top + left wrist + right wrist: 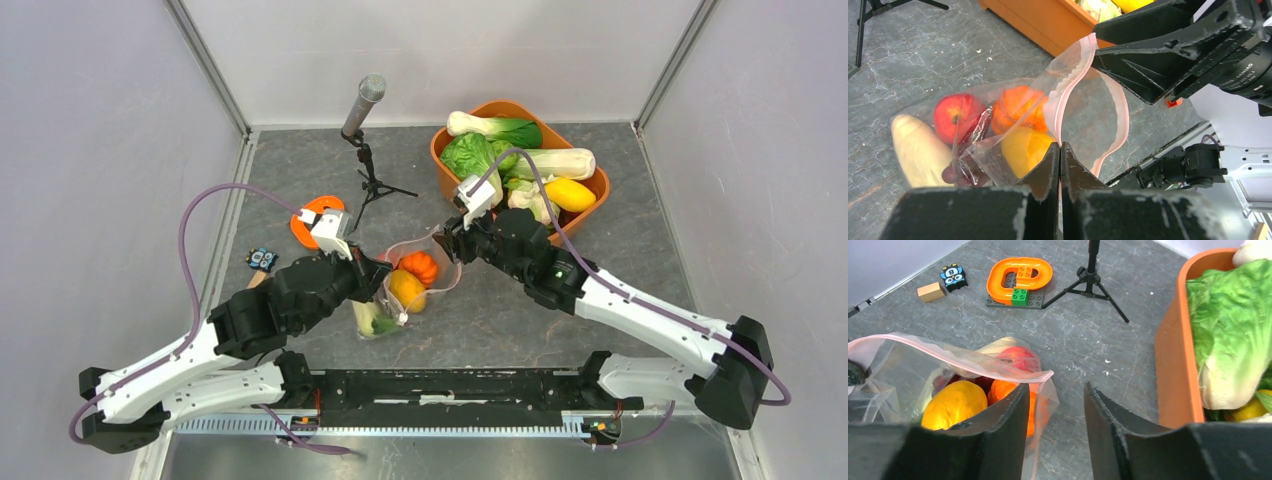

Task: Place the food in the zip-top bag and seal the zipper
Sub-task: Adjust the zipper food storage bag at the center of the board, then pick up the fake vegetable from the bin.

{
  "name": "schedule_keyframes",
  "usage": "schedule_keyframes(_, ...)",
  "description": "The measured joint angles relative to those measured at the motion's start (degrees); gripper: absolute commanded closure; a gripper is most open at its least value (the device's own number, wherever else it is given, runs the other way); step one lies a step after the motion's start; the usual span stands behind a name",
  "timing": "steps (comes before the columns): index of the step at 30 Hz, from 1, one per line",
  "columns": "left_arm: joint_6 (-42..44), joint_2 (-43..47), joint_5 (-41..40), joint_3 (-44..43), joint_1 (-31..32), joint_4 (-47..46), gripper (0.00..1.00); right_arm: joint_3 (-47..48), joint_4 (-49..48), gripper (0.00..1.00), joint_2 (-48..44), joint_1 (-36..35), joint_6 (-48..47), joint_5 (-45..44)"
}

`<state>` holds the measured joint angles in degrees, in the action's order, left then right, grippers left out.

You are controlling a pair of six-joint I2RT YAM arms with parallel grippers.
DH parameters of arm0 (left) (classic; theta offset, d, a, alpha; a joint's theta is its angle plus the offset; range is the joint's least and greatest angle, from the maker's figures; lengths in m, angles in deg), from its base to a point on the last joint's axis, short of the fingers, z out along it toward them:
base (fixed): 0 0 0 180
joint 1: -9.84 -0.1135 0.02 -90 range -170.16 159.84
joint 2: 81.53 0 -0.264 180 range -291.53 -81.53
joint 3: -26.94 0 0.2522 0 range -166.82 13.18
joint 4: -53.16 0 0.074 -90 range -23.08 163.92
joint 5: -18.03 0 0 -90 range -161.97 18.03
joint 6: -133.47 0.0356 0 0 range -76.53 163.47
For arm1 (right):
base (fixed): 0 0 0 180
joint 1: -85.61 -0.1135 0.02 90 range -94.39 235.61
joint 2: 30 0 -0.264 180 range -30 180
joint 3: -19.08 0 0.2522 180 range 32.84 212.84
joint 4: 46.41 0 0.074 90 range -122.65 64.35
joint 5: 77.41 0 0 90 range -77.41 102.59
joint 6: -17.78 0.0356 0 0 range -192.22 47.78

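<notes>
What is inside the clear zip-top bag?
A red apple, an orange piece, a yellow piece and a pale long piece. A dark item between them is mostly covered; I cannot identify it.

The grey surface (pixel 500 320) carries the zip-top bag (pixel 445 265), an orange tub (pixel 437 152) and a microphone stand (pixel 372 182). An orange toy track (pixel 995 277) lies left.

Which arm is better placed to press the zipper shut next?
Right, probably. The right end effector stands open at the zipper's free corner, ready to pinch. The left end effector is shut on the middle of one side of the rim, anchoring the zip-top bag.
</notes>
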<state>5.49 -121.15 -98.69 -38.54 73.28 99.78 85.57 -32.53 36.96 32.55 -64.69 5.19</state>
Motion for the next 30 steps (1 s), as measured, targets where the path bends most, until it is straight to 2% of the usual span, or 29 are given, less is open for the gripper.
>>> schedule_keyframes(3,0.0,0.7,0.1,0.0,0.0,-0.5,0.98,0.1,0.8,0.46,-2.2,0.5,-0.6,0.3)
schedule_keyframes(7,0.0,2.1,0.1,0.0,0.0,-0.7,0.98,0.0,0.9,0.30,-7.1,0.9,-2.3,-0.9)
schedule_keyframes(11,0.0,3.3,-0.1,0.0,0.0,-0.7,0.98,-0.2,-1.2,0.28,-12.3,2.8,-6.4,-7.5)
schedule_keyframes(13,0.0,3.7,-0.1,0.0,0.0,-0.7,0.98,0.0,-1.9,0.28,-12.3,7.0,-7.5,-10.2)
schedule_keyframes(16,0.0,3.7,-0.1,0.0,0.0,-0.7,0.98,1.4,-1.7,0.25,-8.1,14.6,-7.8,-10.9)
schedule_keyframes(20,0.0,3.7,-0.1,0.0,0.0,-0.7,0.98,4.5,-1.5,0.21,3.0,23.3,-5.9,-8.9)
schedule_keyframes(26,0.0,3.7,-0.1,0.0,0.0,-0.3,0.98,5.8,-3.5,0.19,14.6,32.5,3.4,-2.6)
schedule_keyframes(30,0.0,3.7,-0.1,0.0,0.0,-0.2,0.98,9.8,-6.0,0.20,20.9,36.6,9.9,1.2)
